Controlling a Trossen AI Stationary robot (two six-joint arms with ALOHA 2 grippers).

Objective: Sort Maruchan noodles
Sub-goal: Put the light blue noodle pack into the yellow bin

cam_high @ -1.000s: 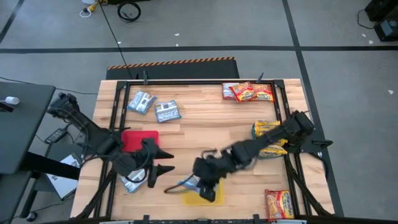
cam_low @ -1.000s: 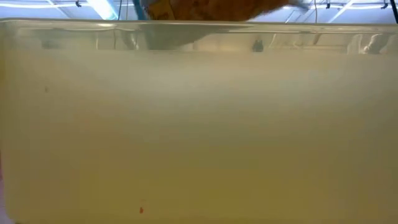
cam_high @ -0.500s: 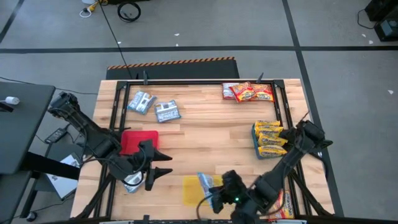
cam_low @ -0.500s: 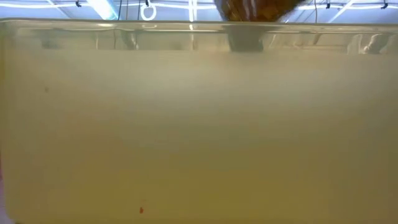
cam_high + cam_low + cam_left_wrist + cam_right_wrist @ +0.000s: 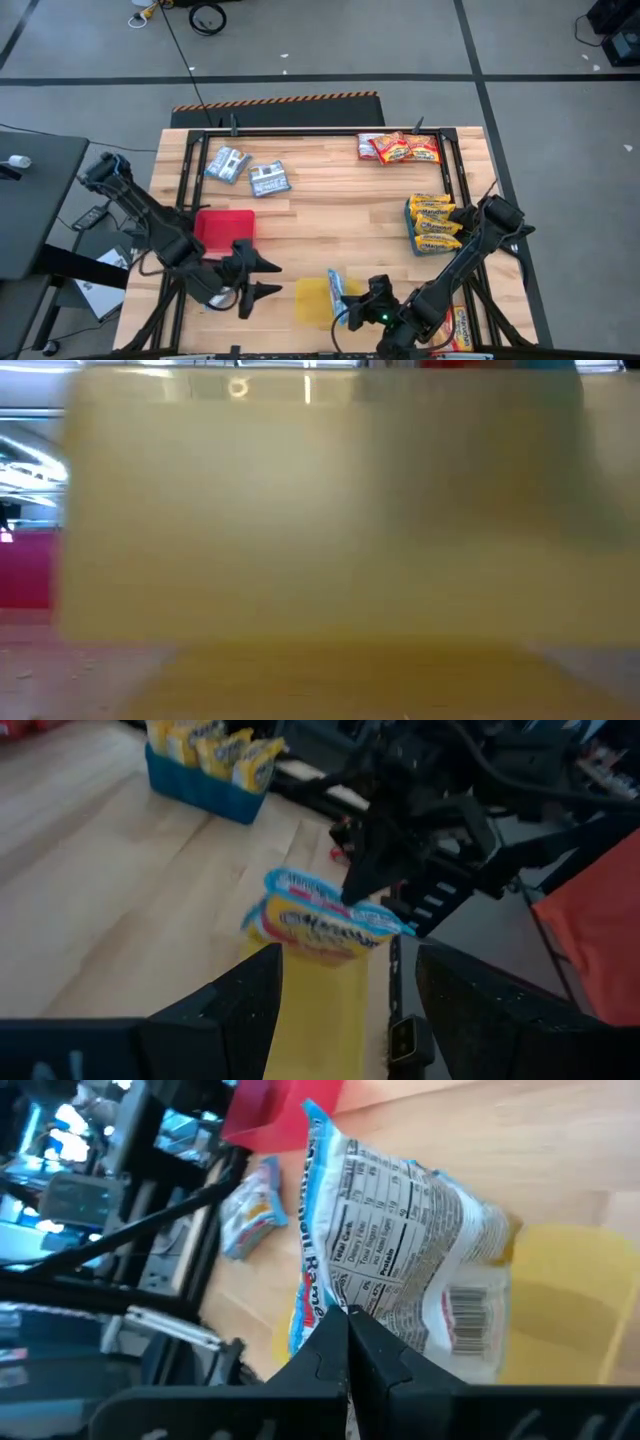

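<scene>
My right gripper (image 5: 352, 303) is shut on a blue-and-white noodle packet (image 5: 335, 285) over the yellow tray (image 5: 312, 302) near the table's near edge. The packet's printed back shows in the right wrist view (image 5: 400, 1275). My left gripper (image 5: 264, 277) is open and empty just left of the yellow tray, its fingers pointing at the packet (image 5: 320, 920). Two blue-and-white packets (image 5: 245, 172) lie at the far left. Red packets (image 5: 400, 148) lie at the far right. Yellow packets stand in a blue tray (image 5: 432, 225). My right gripper pinches the packet by the middle of its back between its two fingers. The fingers come slanting from the table's near right side. The packet stands out beyond the fingertips, lifted above the yellow tray (image 5: 320, 1010), its back at the gripper.
A red tray (image 5: 225, 228) lies at the left, behind my left gripper. One packet (image 5: 455, 328) lies at the near right under my right arm, another (image 5: 215, 295) under my left arm. The yellow tray's wall (image 5: 320, 510) fills most of the low view.
My right gripper has moved down and a little right, bringing the blue-and-white packet lower over the yellow tray. My left gripper has moved slightly toward the near edge, staying open. The yellow tray now fills less of the low view.
</scene>
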